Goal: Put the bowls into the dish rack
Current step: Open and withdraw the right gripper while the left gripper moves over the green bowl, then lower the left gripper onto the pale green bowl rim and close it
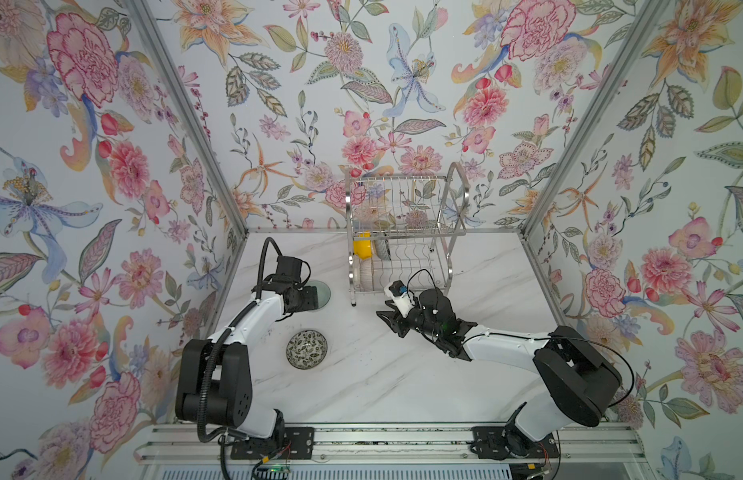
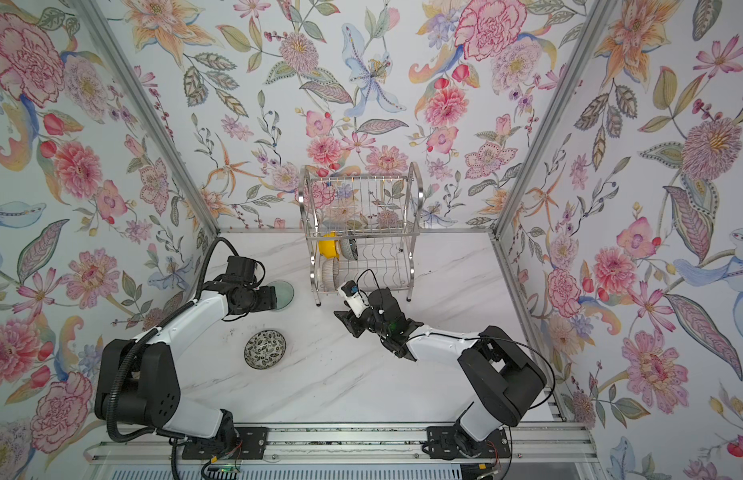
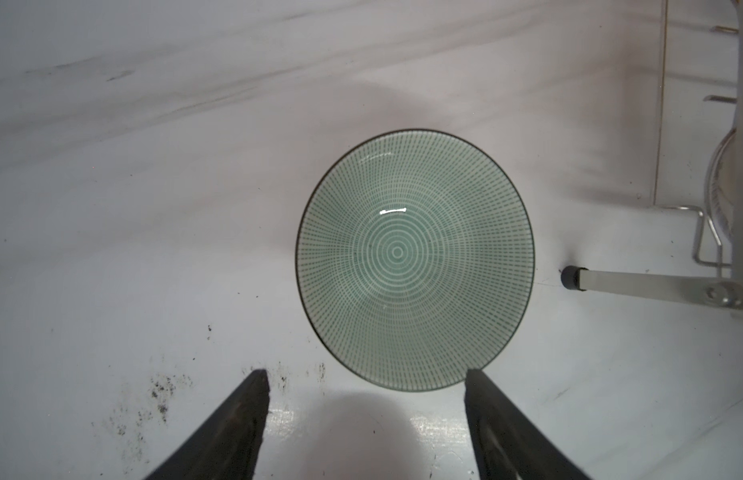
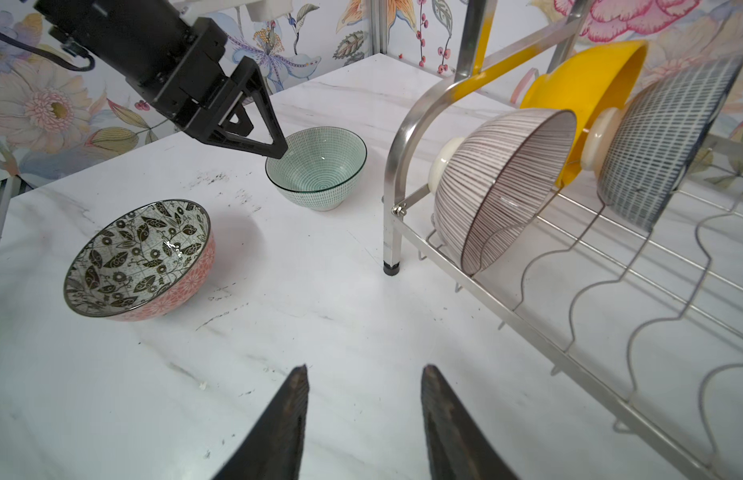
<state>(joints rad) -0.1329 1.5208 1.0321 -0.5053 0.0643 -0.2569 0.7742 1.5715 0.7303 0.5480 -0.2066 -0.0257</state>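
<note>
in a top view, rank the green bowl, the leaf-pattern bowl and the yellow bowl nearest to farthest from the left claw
1. green bowl, right below the left claw
2. leaf-pattern bowl, on the table nearer the front
3. yellow bowl, in the rack at the back

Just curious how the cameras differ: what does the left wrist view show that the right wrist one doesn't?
Left wrist only: a near top-down view of the green bowl. Right wrist only: the leaf-patterned bowl, the yellow bowl and navy bowl in the dish rack, the open right gripper. Both: the left gripper, the green bowl, a rack leg, the marble table.
</note>
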